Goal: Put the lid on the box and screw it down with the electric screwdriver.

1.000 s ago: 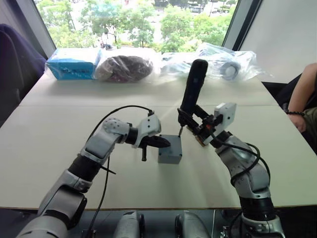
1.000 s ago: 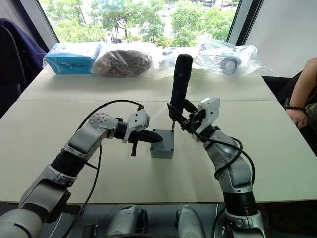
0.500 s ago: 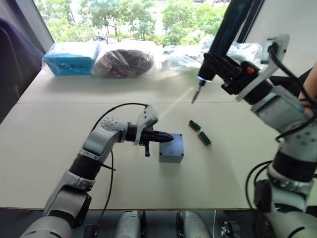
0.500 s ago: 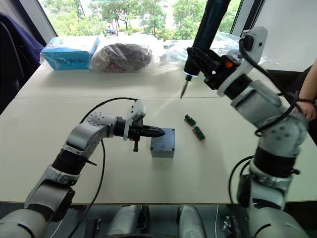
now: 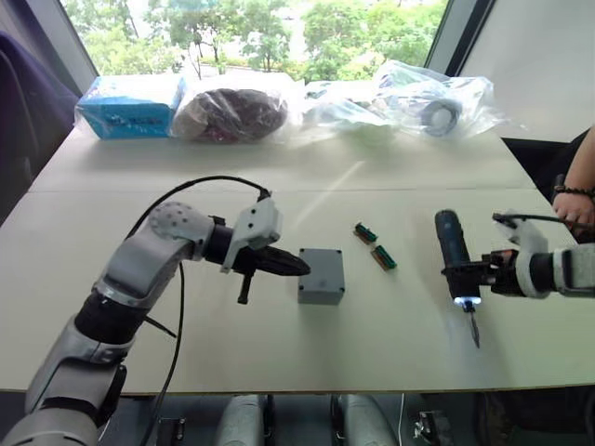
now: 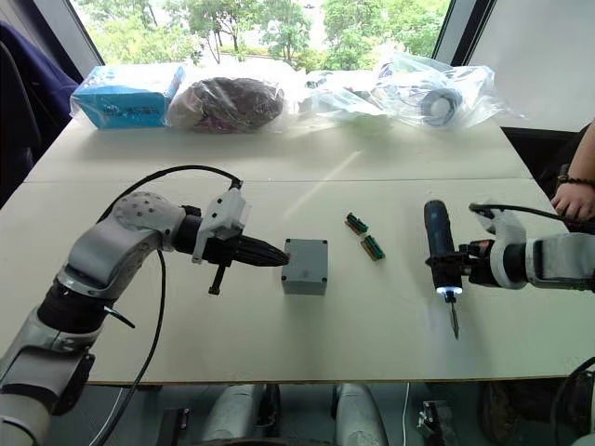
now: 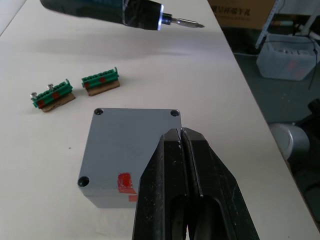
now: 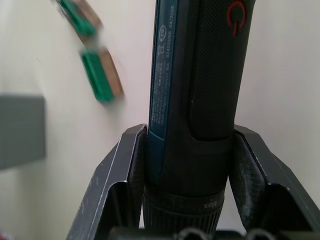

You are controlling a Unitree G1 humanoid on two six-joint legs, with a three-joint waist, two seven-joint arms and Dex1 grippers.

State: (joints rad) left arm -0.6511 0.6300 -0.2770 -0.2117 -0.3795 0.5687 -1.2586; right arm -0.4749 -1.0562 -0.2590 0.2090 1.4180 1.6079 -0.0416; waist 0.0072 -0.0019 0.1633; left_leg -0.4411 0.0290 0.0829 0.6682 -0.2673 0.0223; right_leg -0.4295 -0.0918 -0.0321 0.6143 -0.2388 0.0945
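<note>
grey box [image 5: 321, 276] sits on the table [image 5: 279, 353] near the middle of the front edge, lid [image 7: 132, 142] already on top, flush, with screw holes at the corners and a red mark on one side. left tool [image 5: 296, 268] has its fingers [image 7: 172, 165] pressed together, gripping nothing, tips at the box's left side, over the lid's edge in the left wrist view; cannot tell if they touch. right tool [image 8: 192, 165] is clamped around the electric screwdriver [image 5: 456, 267], which lies roughly level just above the table toward the right edge, well apart from the box, metal bit [image 5: 473, 328] pointing at the front edge, white light on at the tip. two small green pieces [image 5: 374, 246] lie on the table between box and screwdriver, a bit further back. along the back edge: a blue packet [image 5: 129, 103] at the left corner, a dark bundle in a plastic bag [image 5: 232, 111], and clear bags [image 5: 409, 98]. a person's arm [image 5: 576, 181] at the right edge.
</note>
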